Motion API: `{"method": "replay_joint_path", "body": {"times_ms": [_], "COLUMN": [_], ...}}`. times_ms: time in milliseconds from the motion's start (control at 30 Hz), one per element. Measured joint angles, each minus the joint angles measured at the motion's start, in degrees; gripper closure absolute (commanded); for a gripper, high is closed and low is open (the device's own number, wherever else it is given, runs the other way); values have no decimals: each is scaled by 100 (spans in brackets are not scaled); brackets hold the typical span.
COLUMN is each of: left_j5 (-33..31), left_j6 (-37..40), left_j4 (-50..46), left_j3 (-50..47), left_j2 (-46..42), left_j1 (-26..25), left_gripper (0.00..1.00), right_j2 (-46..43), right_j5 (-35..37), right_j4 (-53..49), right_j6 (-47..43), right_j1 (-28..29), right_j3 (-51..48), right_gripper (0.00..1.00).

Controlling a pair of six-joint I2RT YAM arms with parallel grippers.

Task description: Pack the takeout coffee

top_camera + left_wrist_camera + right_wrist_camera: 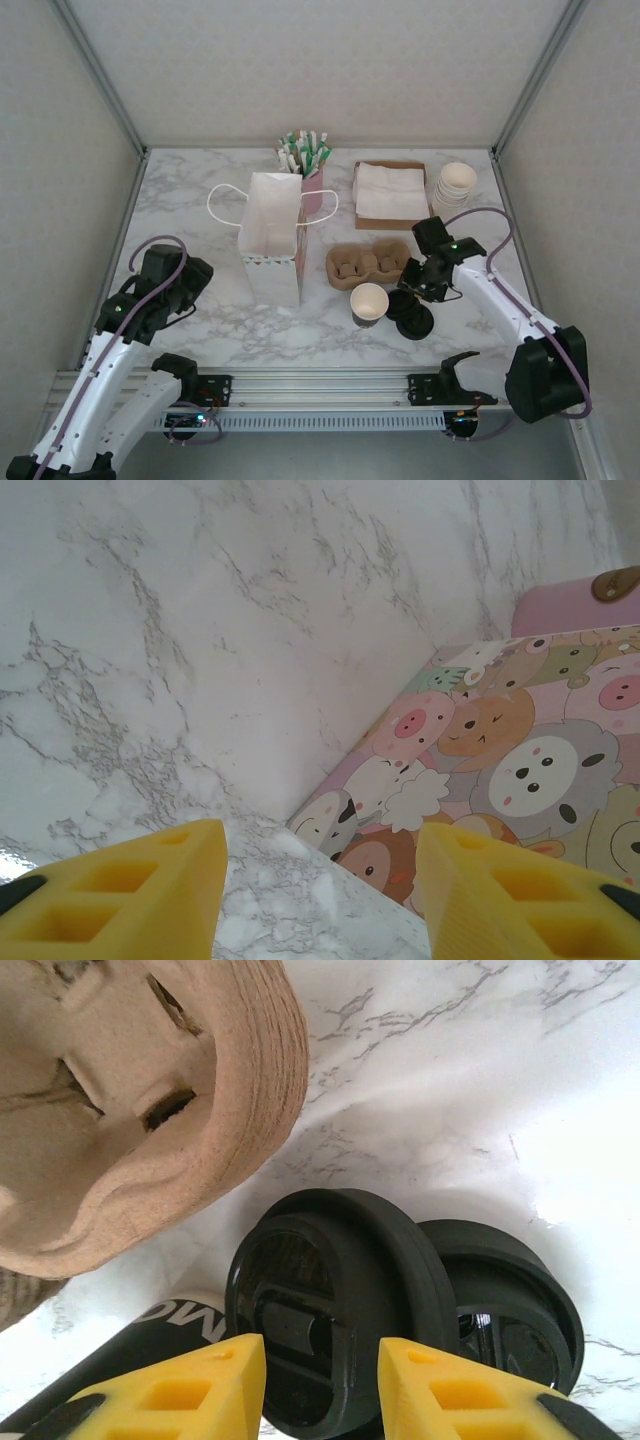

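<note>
Right gripper, jaws half spread and pinching nothing (as far as shows), hangs straight over one black lid, which overlaps a second lid just right of the single open cup. One pulp carrier lies just farther; one bag stands left, beside the spread, empty left gripper.
</note>
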Motion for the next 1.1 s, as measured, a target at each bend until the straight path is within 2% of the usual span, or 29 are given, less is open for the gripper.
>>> {"method": "replay_joint_path", "body": {"times_ms": [233,400,700,1100], "left_j5": [-2,-2,-4,-4], "left_j6": [9,9,11,31], "left_j4": [-7,-7,-9,-11], "left_j3": [28,28,28,28], "left_j2": [0,0,0,0], "left_j1": [0,0,0,0], "left_gripper": [49,49,49,49], "right_j2": [289,420,487,623], "right_j5": [326,455,651,721], "right_j4": [-155,-188,-310,-348], "right_j6": [-85,-129,-166,-186], "right_j1": [291,402,481,496], "right_j3": [105,129,131,251], "right_gripper": [67,73,75,89]}}
